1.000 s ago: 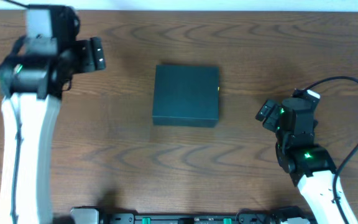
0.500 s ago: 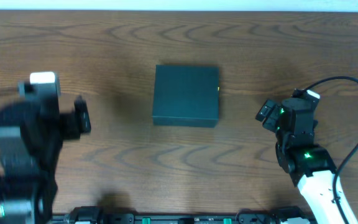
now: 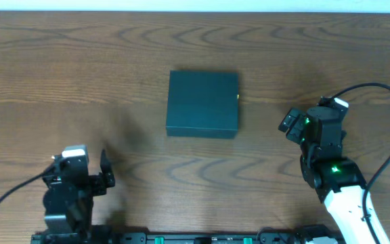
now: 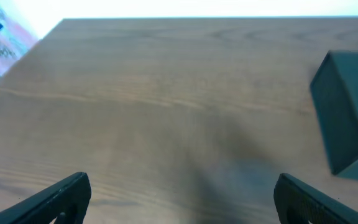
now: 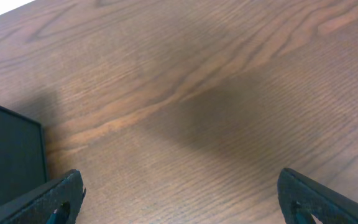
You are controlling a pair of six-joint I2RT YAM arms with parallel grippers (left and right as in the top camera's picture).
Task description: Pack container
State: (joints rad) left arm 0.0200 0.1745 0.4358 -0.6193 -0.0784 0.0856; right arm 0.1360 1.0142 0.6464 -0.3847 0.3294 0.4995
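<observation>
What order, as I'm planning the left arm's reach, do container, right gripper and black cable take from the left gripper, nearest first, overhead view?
From the left gripper:
1. container, centre.
2. right gripper, right side.
3. black cable, far right.
</observation>
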